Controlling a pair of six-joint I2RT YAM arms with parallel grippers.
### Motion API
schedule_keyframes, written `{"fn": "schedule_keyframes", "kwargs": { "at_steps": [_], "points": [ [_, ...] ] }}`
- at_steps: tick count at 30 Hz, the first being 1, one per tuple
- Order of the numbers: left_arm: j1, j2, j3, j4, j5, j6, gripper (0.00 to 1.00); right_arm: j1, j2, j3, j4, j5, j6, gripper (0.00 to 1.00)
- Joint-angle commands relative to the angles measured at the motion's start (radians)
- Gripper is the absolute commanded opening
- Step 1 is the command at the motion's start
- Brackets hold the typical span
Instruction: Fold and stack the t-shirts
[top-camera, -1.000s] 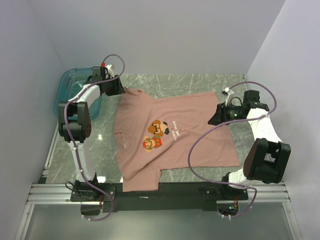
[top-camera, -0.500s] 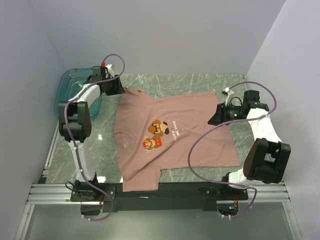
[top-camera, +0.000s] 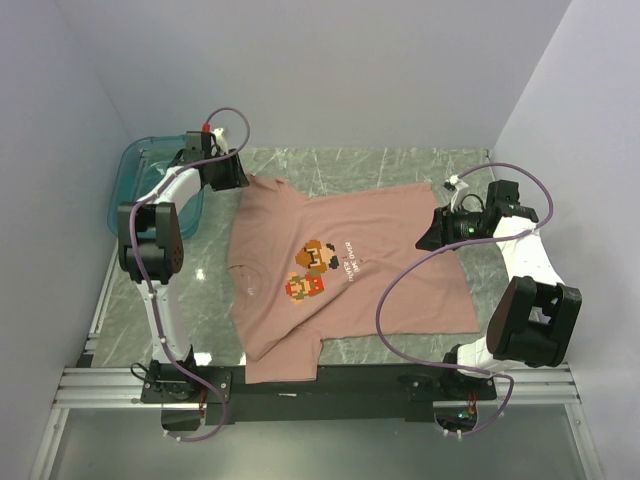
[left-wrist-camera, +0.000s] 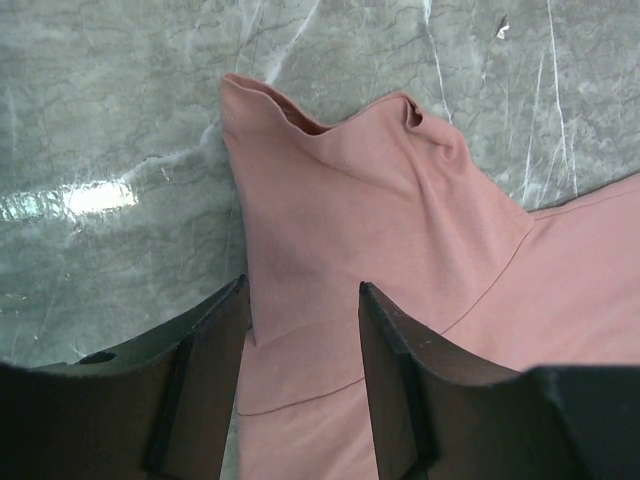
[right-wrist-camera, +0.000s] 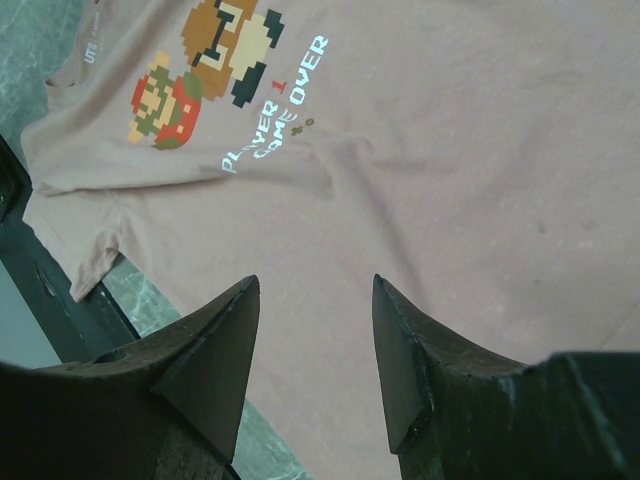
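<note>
One dusty-pink t-shirt (top-camera: 400, 290) lies spread flat on the marble table, its pixel-art print (top-camera: 310, 270) facing up. My left gripper (top-camera: 241, 181) is at the shirt's far-left sleeve. In the left wrist view its fingers stand open astride the sleeve (left-wrist-camera: 340, 200), one fingertip (left-wrist-camera: 232, 305) near the sleeve's edge, the gripper (left-wrist-camera: 303, 292) holding nothing. My right gripper (top-camera: 426, 240) hovers over the shirt's right side. In the right wrist view the gripper (right-wrist-camera: 316, 283) is open above plain pink cloth (right-wrist-camera: 450, 150), with the print (right-wrist-camera: 215, 60) beyond it.
A teal translucent tray (top-camera: 122, 190) stands at the table's far-left corner, just behind the left arm. Bare marble (top-camera: 400, 165) shows behind the shirt. The black front rail (top-camera: 340, 380) runs along the near edge, under the shirt's near sleeve.
</note>
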Motion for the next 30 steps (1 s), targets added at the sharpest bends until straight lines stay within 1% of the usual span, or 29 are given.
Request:
{"fn": "schedule_keyframes", "kwargs": {
  "at_steps": [1, 9, 30],
  "points": [
    [-0.001, 0.022, 0.056, 0.002, -0.003, 0.020, 0.53, -0.008, 0.004, 0.034, -0.010, -0.029, -0.014, 0.56],
    [-0.001, 0.064, 0.099, -0.020, -0.012, 0.026, 0.53, -0.008, 0.007, 0.034, -0.010, -0.029, -0.016, 0.56],
    [-0.001, 0.085, 0.115, -0.027, -0.018, 0.035, 0.52, -0.008, 0.010, 0.035, -0.014, -0.030, -0.020, 0.56]
  ]
}}
